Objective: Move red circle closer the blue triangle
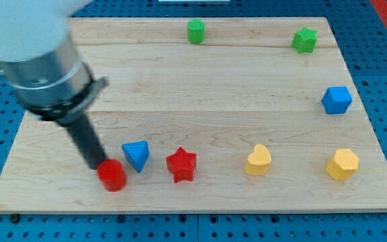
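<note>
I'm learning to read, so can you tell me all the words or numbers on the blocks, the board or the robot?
None: no words, numbers, labels or signs show anywhere.
The red circle, blue triangle, red star and the other coloured blocks are plain.
The wooden board shows only wood grain.
The arm and rod carry no readable mark; my tip touches the red circle's upper-left edge.

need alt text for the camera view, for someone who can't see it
My tip touches the red circle, just left of the blue triangle, near the wooden board's bottom edge. A red star sits right of the triangle; five other blocks lie further off.
</note>
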{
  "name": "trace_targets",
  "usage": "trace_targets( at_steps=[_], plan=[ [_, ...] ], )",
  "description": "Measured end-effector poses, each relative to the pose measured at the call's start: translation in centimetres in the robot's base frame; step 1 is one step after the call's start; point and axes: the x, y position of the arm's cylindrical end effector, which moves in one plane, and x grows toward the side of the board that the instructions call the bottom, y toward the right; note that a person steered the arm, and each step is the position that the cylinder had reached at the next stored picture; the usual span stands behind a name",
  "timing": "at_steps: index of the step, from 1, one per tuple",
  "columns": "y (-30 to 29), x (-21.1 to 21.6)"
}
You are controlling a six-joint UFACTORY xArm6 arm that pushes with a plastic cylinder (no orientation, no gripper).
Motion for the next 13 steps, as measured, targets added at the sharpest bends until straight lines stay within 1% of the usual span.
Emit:
trace_targets(
  at_steps=[1, 2, 3, 4, 5, 6, 7, 8, 9, 10, 11, 13],
  plan=[
    [-3.8, 0.0],
    [-8.5, 1.6],
    [-4.1, 3.8],
    [2.6, 3.0],
    [6.8, 2.8],
    [5.0, 3.4],
    [5.8, 5.4],
    [11.8, 6.0],
    [15.0, 5.4],
    [15.0, 4.1],
    [13.5, 3.0],
    [13.0, 2.8]
  ],
)
